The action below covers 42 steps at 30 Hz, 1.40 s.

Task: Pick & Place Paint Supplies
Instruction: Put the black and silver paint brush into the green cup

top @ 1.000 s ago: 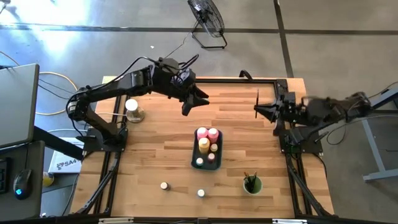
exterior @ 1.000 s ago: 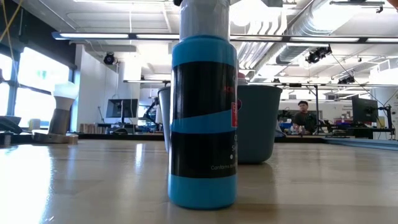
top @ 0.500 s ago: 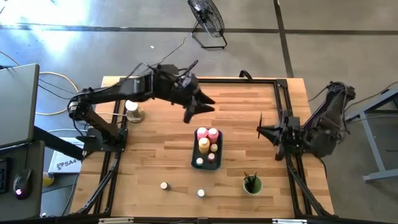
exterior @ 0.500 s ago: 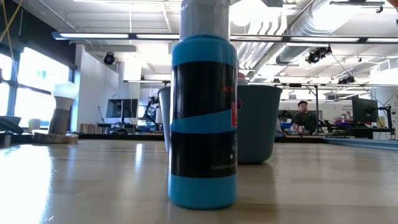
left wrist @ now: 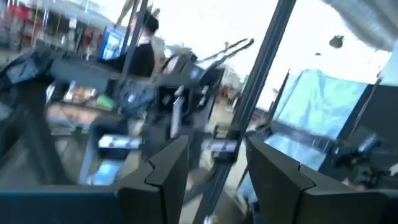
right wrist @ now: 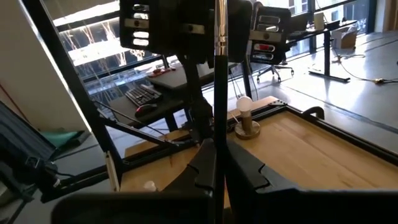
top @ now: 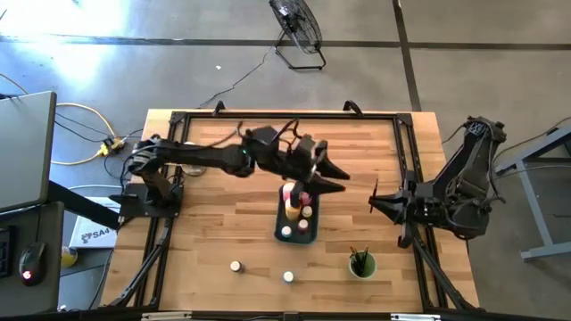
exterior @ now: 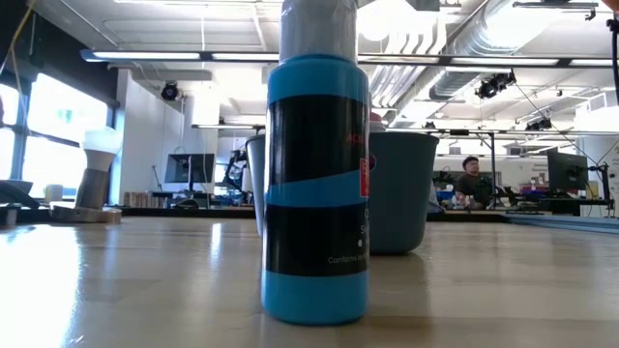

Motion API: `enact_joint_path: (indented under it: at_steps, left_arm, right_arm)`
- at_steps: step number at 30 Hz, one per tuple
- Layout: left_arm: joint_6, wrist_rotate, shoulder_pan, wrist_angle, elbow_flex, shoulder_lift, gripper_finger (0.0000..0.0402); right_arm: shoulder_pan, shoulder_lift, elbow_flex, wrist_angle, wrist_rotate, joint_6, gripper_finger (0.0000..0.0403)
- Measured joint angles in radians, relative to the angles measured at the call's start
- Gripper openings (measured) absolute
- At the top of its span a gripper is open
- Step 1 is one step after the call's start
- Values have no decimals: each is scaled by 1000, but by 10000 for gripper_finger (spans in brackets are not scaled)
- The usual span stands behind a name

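paint supplies (top: 297, 209) part-loaded in tray (top: 282, 223); left gripper (top: 332, 176) above, parted, empty; next: meet the right gripper at the paintbrush.

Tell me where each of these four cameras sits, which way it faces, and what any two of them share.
High view: overhead, looking straight down; shows both arms, the left tool over the tray, the right tool near the table's right edge.
Low view: table height, looking level; a blue bottle fills it, no arm shows.
Left wrist view: looks past its own open fingers into the room.
Right wrist view: looks across the table past its shut tool, which grips a thin paintbrush.
Shared: the white ball on its wooden stand shows in the high and right wrist views.
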Motion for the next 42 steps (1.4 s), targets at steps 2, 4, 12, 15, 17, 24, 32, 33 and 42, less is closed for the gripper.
enact_joint_path:
  at_steps: [2, 4, 12, 15, 17, 24, 32, 33, 42]
  left_arm:
    - [-13, -8, -17, 56, 4, 31, 159]
    - [-23, -13, -27, 57, 0, 42, 159]
    - [-4, -80, -67, 107, 6, 83, 159]
    - [-2, -80, -74, 92, 3, 91, 159]
    - [19, -103, -79, 99, 5, 99, 159]
    - [109, -194, -122, 52, 4, 103, 159]
    - [135, -218, -139, 49, 4, 103, 159]
    - [131, -218, -139, 49, 4, 103, 159]
    - [127, -219, -137, 49, 4, 103, 126]
  right_arm:
    - [1, 2, 0, 2, -5, -8, 7]
    - [1, 4, 0, 5, -6, -9, 7]
    - [-15, 35, 0, 9, -59, 14, 7]
    - [-40, 58, 0, 20, -78, 16, 7]
    - [-54, 74, 0, 46, -86, 18, 7]
    - [-82, 125, 0, 87, -135, 18, 7]
    - [-118, 158, 0, 112, -170, 41, 7]
    - [-125, 162, 0, 114, -180, 42, 7]
    - [-153, 174, 0, 117, -191, 41, 7]
